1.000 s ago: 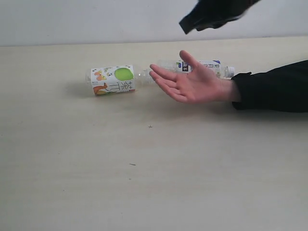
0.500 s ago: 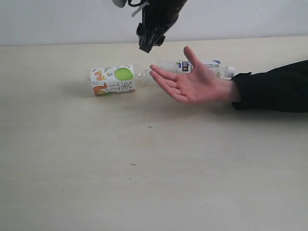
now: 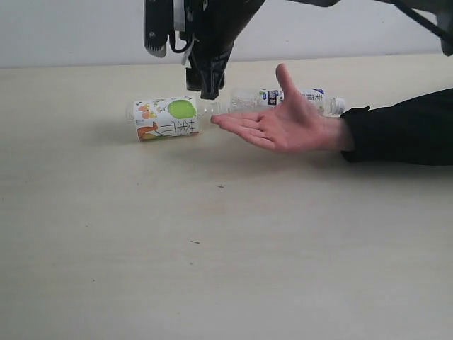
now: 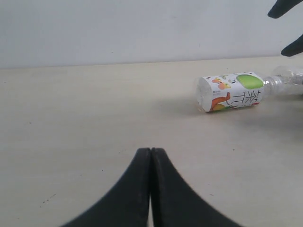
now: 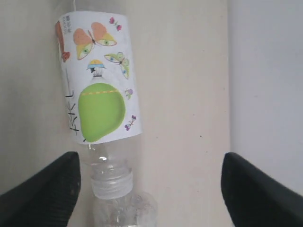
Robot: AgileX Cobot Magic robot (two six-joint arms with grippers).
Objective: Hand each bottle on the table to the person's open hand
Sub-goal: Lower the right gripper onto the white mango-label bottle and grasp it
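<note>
A white-labelled bottle with a green spot (image 3: 166, 117) lies on its side on the table (image 3: 212, 269). Its capped neck points toward a slim white-and-blue-labelled bottle (image 3: 287, 97), which also lies flat, behind the person's open hand (image 3: 283, 126). My right gripper (image 3: 209, 88) hangs just above the green-spot bottle's neck. In the right wrist view this gripper (image 5: 151, 189) is open, its fingers wide on either side of the neck, with the bottle (image 5: 99, 99) below it. My left gripper (image 4: 150, 152) is shut and empty, well above the table, some way from that bottle (image 4: 231, 92).
The person's black sleeve (image 3: 403, 134) rests along the right side of the table. A pale wall (image 3: 85, 32) runs behind the far edge. The slim bottle's clear base (image 5: 125, 210) lies close to the green-spot bottle's cap.
My right arm has swung from the upper right down and to the left, and now hangs over the green-spot bottle's neck. The hand's fingers have flattened a little. Neither bottle has moved.
</note>
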